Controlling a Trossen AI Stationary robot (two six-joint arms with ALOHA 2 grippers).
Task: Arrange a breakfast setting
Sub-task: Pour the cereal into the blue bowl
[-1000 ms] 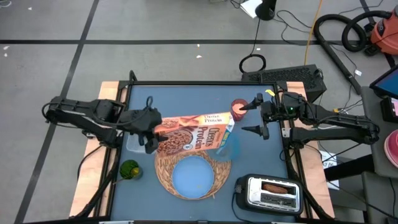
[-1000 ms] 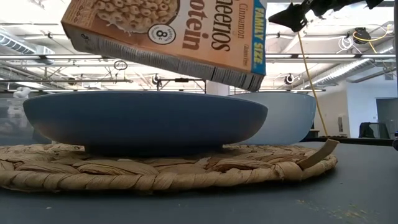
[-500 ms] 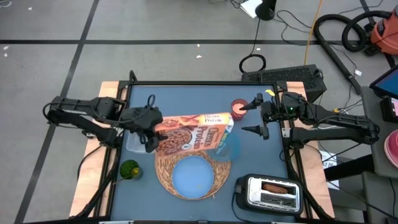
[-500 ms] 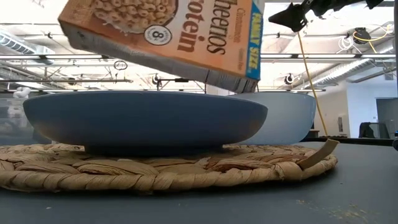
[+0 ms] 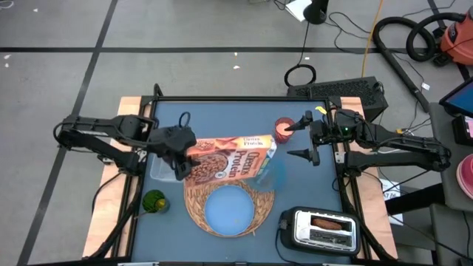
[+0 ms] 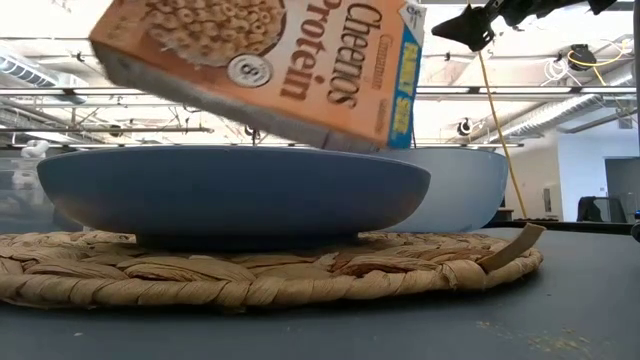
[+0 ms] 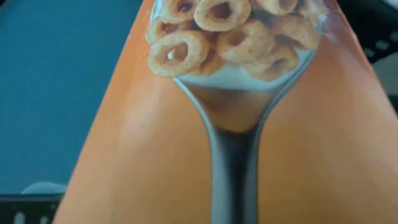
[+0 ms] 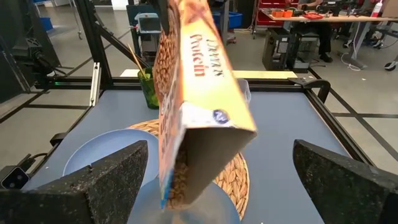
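Note:
My left gripper [image 5: 182, 152] is shut on the orange-brown cereal box [image 5: 235, 157], which is held in the air above the far edge of the round straw placemat [image 5: 194, 199]. The box's open end [image 8: 199, 155] slants down over the small clear bowl [image 5: 272, 176]. The light-blue plate [image 5: 229, 209] rests on the placemat. The small dark-red item [image 5: 283, 130] stands beyond the bowl. My right gripper [image 5: 304, 138] is open and empty to the right of it. The brown bread [image 5: 329, 222] lies in the toaster. A gold handle [image 8: 138, 64] sticks out of a green cup [image 8: 149, 92]. My left gripper holds the cereal box at its closed end [image 5: 194, 157], the end toward the table's left, pinched between the two fingers. The fingers come steeply down from the table's left. The box is lifted clear, its open end lower than the held end.
The chrome-and-black toaster [image 5: 319, 227] stands at the near right corner. The green cup [image 5: 154, 201] stands at the near left beside the placemat. A clear container [image 5: 158, 171] lies under my left arm. The table's raised frame [image 5: 148, 111] borders the blue surface.
My left gripper has gone a little toward the table's right and tipped the cereal box further. The box's open end now hangs lower over the bowl, and its printed face has turned more toward the near edge.

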